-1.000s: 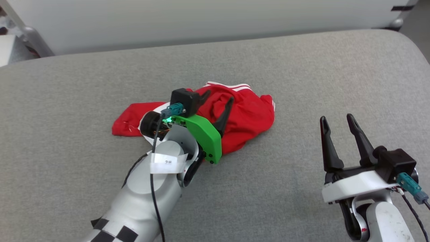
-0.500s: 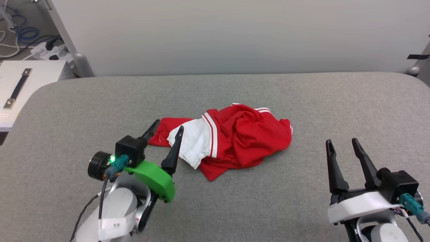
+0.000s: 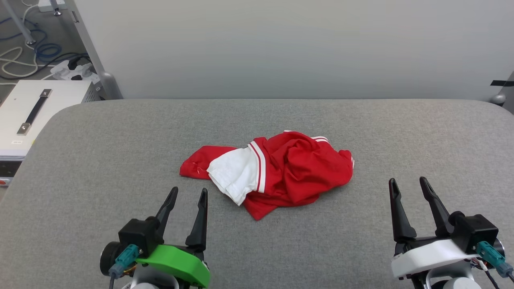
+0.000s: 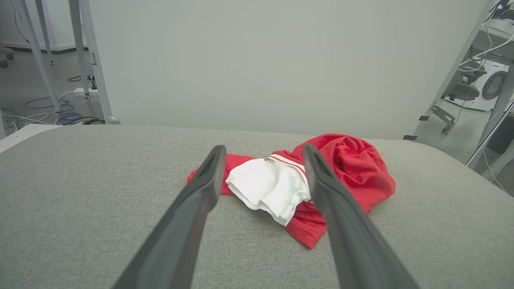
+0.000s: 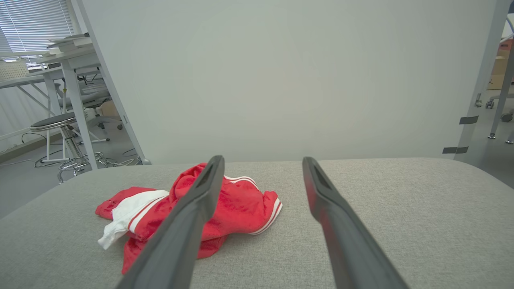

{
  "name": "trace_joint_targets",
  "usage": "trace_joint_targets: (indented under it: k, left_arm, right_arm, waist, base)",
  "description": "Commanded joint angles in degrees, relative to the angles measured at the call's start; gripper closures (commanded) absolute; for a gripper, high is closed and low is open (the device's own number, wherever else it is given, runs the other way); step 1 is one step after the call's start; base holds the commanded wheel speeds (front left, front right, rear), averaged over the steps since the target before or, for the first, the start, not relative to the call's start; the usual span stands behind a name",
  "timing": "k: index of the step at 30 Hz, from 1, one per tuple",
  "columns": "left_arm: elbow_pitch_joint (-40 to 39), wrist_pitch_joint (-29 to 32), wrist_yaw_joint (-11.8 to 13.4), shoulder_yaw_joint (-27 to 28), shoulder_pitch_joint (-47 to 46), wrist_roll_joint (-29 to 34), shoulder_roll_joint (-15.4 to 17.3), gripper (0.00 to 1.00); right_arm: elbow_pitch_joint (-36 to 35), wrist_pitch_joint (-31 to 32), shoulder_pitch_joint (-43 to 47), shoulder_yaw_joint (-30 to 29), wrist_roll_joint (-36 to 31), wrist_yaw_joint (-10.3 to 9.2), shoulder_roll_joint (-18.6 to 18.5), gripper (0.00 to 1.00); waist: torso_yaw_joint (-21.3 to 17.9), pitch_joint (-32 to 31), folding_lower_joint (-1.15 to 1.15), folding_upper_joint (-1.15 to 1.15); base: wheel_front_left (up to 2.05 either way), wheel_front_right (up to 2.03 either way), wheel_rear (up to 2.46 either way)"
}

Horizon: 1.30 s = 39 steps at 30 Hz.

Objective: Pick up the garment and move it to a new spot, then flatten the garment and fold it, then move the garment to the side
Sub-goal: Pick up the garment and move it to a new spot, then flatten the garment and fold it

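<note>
The left gripper (image 3: pixel 189 190) stands wide open and empty, fingers pointing forward. The right gripper (image 3: pixel 406 180) is open too, holding nothing. Just ahead of the left fingers and slightly to their right, the shirt (image 3: pixel 297 168) lies bunched on the grey pad (image 3: pixel 120 160), its white sleeve (image 3: pixel 233 174) nearest. Nothing is flattened yet, so a grasp seems due: reach forward and pinch that sleeve.

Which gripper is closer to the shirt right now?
Left. The left gripper sits open just short of the shirt, by its white sleeve, not touching. The right gripper, also open, is farther off on the shirt's right side.
</note>
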Motion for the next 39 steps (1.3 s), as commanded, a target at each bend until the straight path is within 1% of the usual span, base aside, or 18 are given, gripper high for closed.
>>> trace_joint_targets:
  k: [1,8,17,21,22,25,27,28,29,33,36,38,39]
  left_arm:
    - [-0.5,-0.3,-0.4,0.7,1.3,0.9,-0.8,0.00]
    - [0.2,-0.3,-3.0,3.8,2.5,3.0,-3.6,0.00]
    - [1.2,-0.3,-5.6,6.1,2.5,5.3,-5.6,0.00]
    - [1.6,-0.3,-6.3,6.5,2.2,6.0,-6.5,0.00]
    - [1.7,-0.3,-6.6,6.6,1.9,6.2,-6.7,0.00]
    - [1.6,-0.3,-7.1,6.8,1.3,6.7,-7.3,0.00]
    - [1.7,-0.3,-7.4,7.0,0.9,7.0,-7.6,0.00]
    - [1.8,-0.3,-7.7,7.1,0.5,7.2,-7.9,0.00]
    - [1.9,-0.3,-7.8,7.1,0.3,7.3,-8.0,0.00]
    - [2.2,-0.3,-8.4,7.6,-0.9,7.8,-8.9,0.00]
    - [2.3,-0.3,-9.0,7.9,-1.8,8.2,-9.6,0.00]
    - [2.5,-0.3,-9.3,8.0,-2.3,8.4,-9.9,0.00]
    - [2.6,-0.3,-9.6,8.1,-2.7,8.6,-10.3,0.00]
  right_arm:
    - [-0.1,-0.6,0.7,0.2,0.4,-0.04,0.0,0.00]
    - [-0.2,-0.7,0.4,0.5,0.3,-0.04,0.0,0.00]
    - [-0.2,-0.6,0.1,0.7,0.1,-0.04,0.0,0.00]
    - [-0.9,0.8,-0.2,1.3,-0.7,-0.04,-0.3,0.00]
    - [-1.2,2.3,-0.7,2.2,-0.6,-0.04,-0.8,0.00]
    - [-2.2,8.0,-2.7,5.7,0.2,-0.04,-3.0,0.00]
    - [-2.6,13.3,-4.5,8.5,1.0,-0.04,-5.1,0.00]
    - [-2.8,17.5,-6.1,10.2,2.0,-0.04,-6.6,0.00]
    - [-2.8,20.7,-7.2,11.4,3.0,-0.04,-7.4,0.00]
    - [-2.5,37.3,-12.2,16.1,9.0,-0.04,-10.8,0.00]
    - [-1.7,49.2,-15.8,17.1,13.2,-0.04,-12.2,0.00]
    - [-1.0,54.8,-17.6,17.1,14.1,-0.04,-12.8,0.00]
    - [-0.4,58.5,-18.8,16.8,14.7,-0.04,-12.8,0.00]
  waist:
    - [0.1,0.1,0.00,0.00]
    - [0.7,0.4,0.00,0.00]
    - [0.6,0.5,0.00,0.00]
    - [1.1,1.2,0.00,0.00]
    - [1.4,1.6,0.00,0.00]
    - [2.2,2.9,0.00,0.00]
    - [2.8,3.7,0.00,0.00]
    - [3.4,4.4,0.00,0.00]
    - [3.9,4.9,0.00,0.00]
    - [6.1,7.0,0.00,0.00]
    - [8.2,8.7,0.00,0.00]
    - [9.5,9.6,0.00,0.00]
    - [10.5,10.3,0.00,0.00]
  base:
    - [0.00,0.00,0.00]
    - [0.00,0.00,0.00]
    - [0.00,0.00,0.00]
    - [0.00,0.00,0.00]
    - [0.00,0.00,0.00]
    - [0.00,0.00,0.00]
    - [0.00,0.00,0.00]
    - [0.00,0.00,0.00]
    - [0.00,0.00,0.00]
    - [0.00,0.00,0.00]
    - [0.00,0.00,0.00]
    - [0.00,0.00,0.00]
    - [0.00,0.00,0.00]
